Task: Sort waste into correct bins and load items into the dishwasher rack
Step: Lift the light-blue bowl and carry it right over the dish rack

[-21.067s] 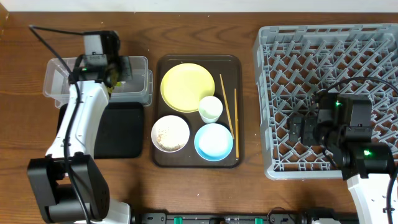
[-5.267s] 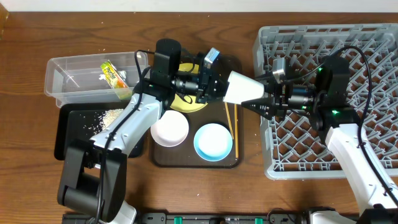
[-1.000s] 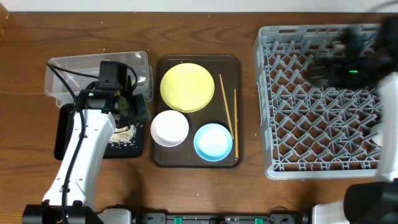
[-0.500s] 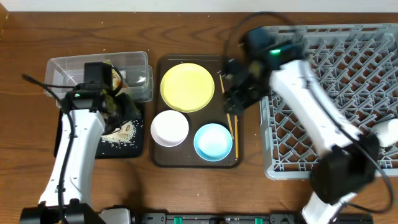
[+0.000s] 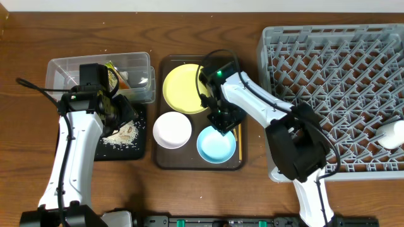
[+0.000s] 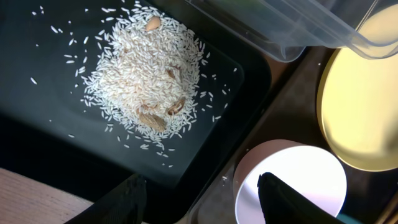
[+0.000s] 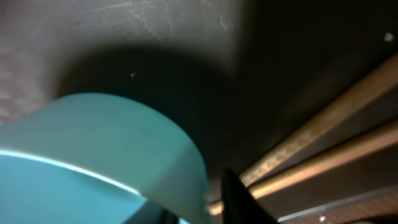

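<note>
My right gripper [image 5: 224, 122] is down at the far rim of the light blue bowl [image 5: 214, 146]. In the right wrist view its jaws [image 7: 199, 205] are closing on the bowl [image 7: 112, 137], one finger inside the wall and one outside. Two chopsticks [image 7: 323, 118] lie just beside it. My left gripper [image 6: 205, 199] hangs open and empty over the edge of the black tray [image 6: 50, 143], between the rice heap [image 6: 146, 78] and the white bowl [image 6: 298, 186]. The wrapper [image 5: 115, 75] lies in the clear tub [image 5: 63, 69]. A white cup [image 5: 391, 133] lies in the rack [image 5: 328, 82].
The yellow plate [image 5: 189, 88], white bowl [image 5: 172, 130] and chopsticks [image 5: 239, 126] rest on the dark brown serving tray [image 5: 189, 162] between the bins and the rack. The rack's left wall stands just to the right of that tray.
My right arm swung from over the rack across to the brown tray, dropped to the blue bowl and its jaws began closing on the rim. The left gripper drifted slightly left over the black tray.
</note>
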